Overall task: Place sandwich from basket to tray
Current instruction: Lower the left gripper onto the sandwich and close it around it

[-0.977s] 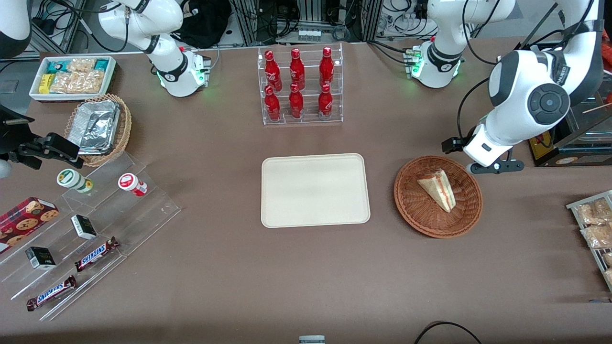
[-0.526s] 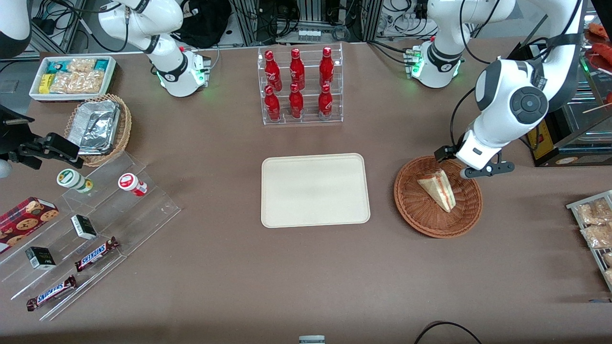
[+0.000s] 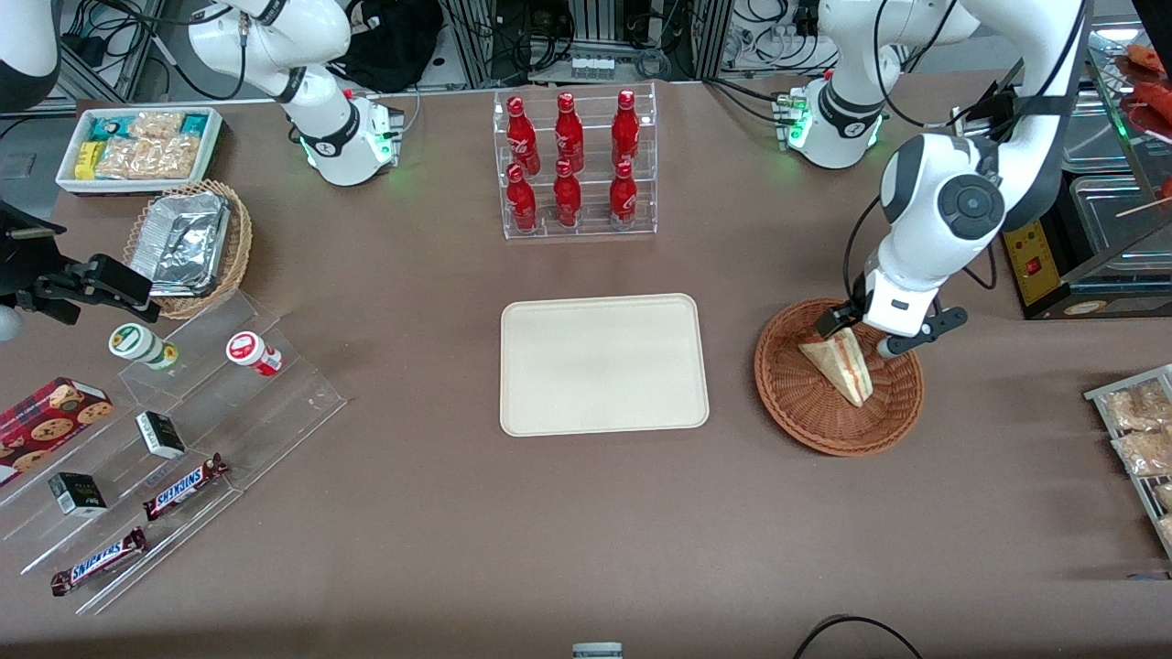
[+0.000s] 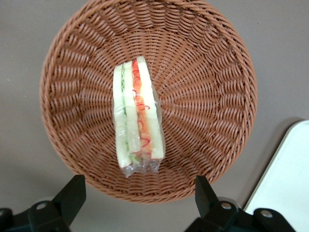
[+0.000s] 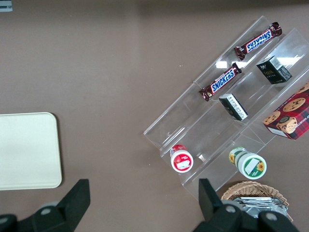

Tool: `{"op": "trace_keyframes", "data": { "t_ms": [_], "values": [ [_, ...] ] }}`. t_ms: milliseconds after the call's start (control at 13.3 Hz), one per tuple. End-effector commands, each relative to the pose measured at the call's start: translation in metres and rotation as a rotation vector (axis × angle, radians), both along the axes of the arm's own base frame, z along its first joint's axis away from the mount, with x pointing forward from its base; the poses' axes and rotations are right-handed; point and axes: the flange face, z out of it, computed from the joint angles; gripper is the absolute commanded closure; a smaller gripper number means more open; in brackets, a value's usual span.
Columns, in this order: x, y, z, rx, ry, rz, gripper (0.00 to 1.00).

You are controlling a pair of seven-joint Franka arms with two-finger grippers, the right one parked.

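Gripper [image 3: 859,333] now lower, over basket [image 3: 806,416], fingers [image 4: 72,195] spread wide above untouched sandwich [image 3: 841,364].

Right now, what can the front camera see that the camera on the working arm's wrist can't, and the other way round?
Only the front view shows the red bottles in their clear rack and the white working arm. Both views show the open gripper with fingers spread wide above the basket. Both show the triangular wrapped sandwich in the round reddish-brown wicker basket, beside the cream rectangular tray.

Wrapped sandwich [image 4: 136,118] lies in wicker basket [image 4: 203,58]; cream tray [image 3: 604,363] beside, bare.
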Motion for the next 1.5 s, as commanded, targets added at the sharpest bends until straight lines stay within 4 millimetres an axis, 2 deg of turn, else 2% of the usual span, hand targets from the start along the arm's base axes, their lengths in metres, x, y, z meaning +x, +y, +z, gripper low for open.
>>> {"op": "trace_keyframes", "data": {
  "t_ms": [0, 150, 902, 977, 1128, 1203, 1278, 1429],
  "values": [
    [0.004, -0.003, -0.008, -0.002, -0.027, 0.131, 0.0],
    [0.009, -0.005, -0.023, -0.011, -0.049, 0.268, 0.0],
    [0.012, 0.003, -0.063, 0.006, 0.022, 0.215, 0.0],
    [0.013, 0.004, -0.068, 0.008, 0.03, 0.217, 0.07],
    [0.013, 0.004, -0.069, 0.009, 0.033, 0.217, 0.55],
    [0.013, 0.004, -0.072, 0.01, 0.037, 0.217, 0.76],
    [0.013, 0.004, -0.071, 0.011, 0.038, 0.216, 0.86],
    [0.015, 0.005, -0.064, 0.008, 0.029, 0.176, 0.89]
  ]
}}
